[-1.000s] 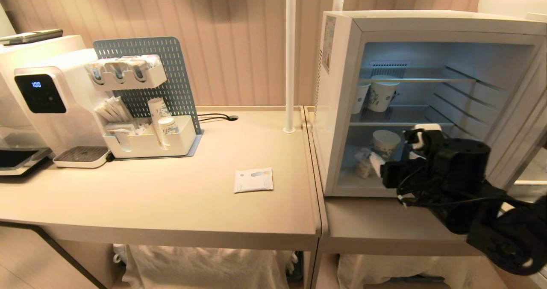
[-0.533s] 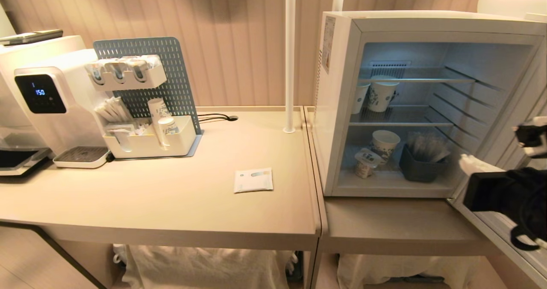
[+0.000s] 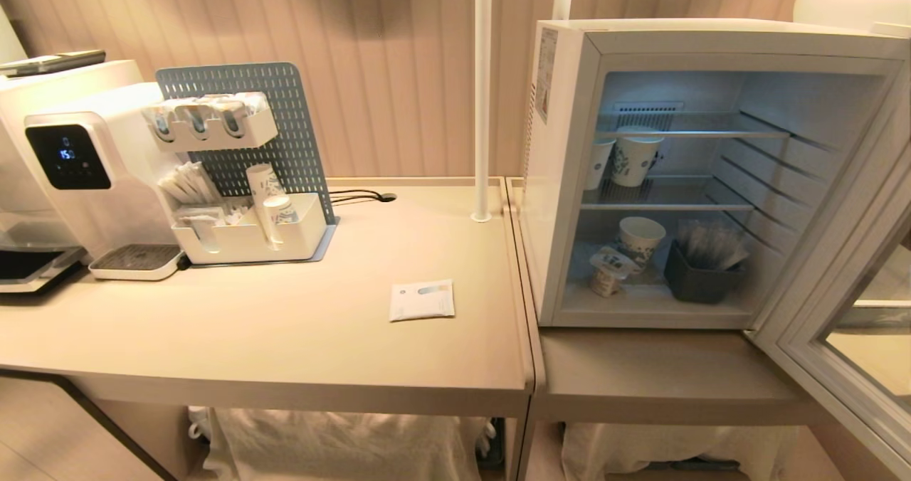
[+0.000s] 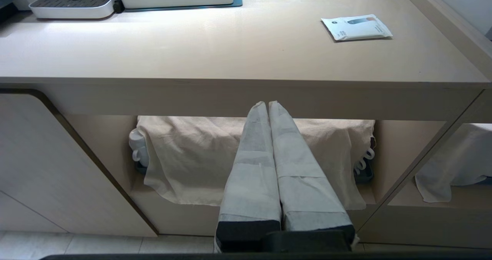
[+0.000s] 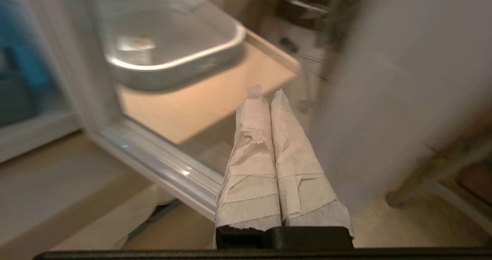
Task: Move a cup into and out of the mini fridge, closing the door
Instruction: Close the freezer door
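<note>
- The coffee machine (image 3: 78, 175) stands at the far left of the table (image 3: 285, 339), with a small lit screen on its front
- Just right of it is a grey peg board (image 3: 285, 111) with white trays of packets and cups
- A flat white packet (image 3: 422, 299) lies alone on the table, near its right end
- The left gripper (image 4: 268, 104) hangs low in front of the table edge, above a pale cloth (image 4: 184, 152) on the shelf below; its two taped fingers are pressed together and hold nothing
- A white pole (image 3: 483, 90) stands at the far edge, between the board and the fridge (image 3: 562, 168)
- The fridge sits on a lower table (image 3: 662, 374) to the right, lit inside
- Two paper cups (image 3: 630, 157) stand on the middle wire shelf
- The cup (image 3: 608, 271) is on the fridge floor, near the left wall, tilted, its foil top leaning to the right
- Another paper cup (image 3: 640, 239) stands just behind it
- A dark bin (image 3: 701, 278) of sticks sits to the right of the cup, apart from it
- The door (image 3: 847, 303) is swung wide open at the right, its glass showing a bit of the room
- The right gripper (image 5: 265, 94) is low by the bottom edge of the open door; its taped fingers are pressed together with nothing between them; this view is blurred
</note>
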Available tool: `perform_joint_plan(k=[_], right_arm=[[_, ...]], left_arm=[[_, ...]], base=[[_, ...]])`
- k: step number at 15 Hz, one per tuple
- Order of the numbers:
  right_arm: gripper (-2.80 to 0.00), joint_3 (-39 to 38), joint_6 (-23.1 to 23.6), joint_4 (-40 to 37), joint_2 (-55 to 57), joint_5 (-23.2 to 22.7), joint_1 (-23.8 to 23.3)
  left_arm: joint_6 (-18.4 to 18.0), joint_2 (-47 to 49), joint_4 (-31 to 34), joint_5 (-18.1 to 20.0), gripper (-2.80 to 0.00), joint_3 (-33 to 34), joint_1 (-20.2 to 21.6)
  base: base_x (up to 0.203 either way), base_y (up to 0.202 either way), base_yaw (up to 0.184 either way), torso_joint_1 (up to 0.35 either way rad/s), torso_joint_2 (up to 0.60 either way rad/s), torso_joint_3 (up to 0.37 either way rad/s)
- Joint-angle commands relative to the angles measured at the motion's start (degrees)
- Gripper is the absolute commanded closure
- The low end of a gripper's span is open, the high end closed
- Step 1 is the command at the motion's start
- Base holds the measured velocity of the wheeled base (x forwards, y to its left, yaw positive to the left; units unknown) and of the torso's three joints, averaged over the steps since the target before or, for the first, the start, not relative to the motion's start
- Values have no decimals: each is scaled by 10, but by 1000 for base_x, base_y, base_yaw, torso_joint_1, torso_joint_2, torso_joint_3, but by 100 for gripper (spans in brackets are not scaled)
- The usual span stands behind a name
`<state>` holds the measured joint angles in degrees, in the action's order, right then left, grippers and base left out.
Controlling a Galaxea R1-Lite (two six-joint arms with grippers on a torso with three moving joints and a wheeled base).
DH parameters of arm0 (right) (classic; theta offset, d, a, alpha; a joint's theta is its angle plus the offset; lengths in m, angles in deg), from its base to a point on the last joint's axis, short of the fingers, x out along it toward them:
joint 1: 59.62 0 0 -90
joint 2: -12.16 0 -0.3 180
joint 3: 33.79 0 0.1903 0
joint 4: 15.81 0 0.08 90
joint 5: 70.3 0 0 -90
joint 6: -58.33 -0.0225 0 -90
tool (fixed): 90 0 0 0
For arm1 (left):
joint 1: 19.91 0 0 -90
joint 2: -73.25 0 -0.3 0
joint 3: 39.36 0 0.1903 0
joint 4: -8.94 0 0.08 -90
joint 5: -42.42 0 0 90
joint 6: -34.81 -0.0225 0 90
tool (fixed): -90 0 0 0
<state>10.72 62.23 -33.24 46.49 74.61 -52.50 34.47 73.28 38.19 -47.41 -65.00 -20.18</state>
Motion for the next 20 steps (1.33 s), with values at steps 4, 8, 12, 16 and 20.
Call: perform_joint_plan(k=[4,8,12,16,20], right_arm=[[0,-82,-1,-63,-239,-52,-54],[0,-188,-12,-16,-329,-459,-64],[0,-202,-45,-89,-344,-542,-67],[0,-203,-33,-87,-343,-546,-67],[0,-212,-37,-63,-342,-547,-67]], left_arm=[[0,0,0,0,0,0,0],[0,0,0,0,0,0,0],[0,0,0,0,0,0,0],[2,0,0,0,0,0,0],[-10,1,-4,2,0,4,0]], base=[[0,0,0,0,0,0],[0,0,0,0,0,0],[0,0,0,0,0,0],[0,0,0,0,0,0],[0,0,0,0,0,0]])
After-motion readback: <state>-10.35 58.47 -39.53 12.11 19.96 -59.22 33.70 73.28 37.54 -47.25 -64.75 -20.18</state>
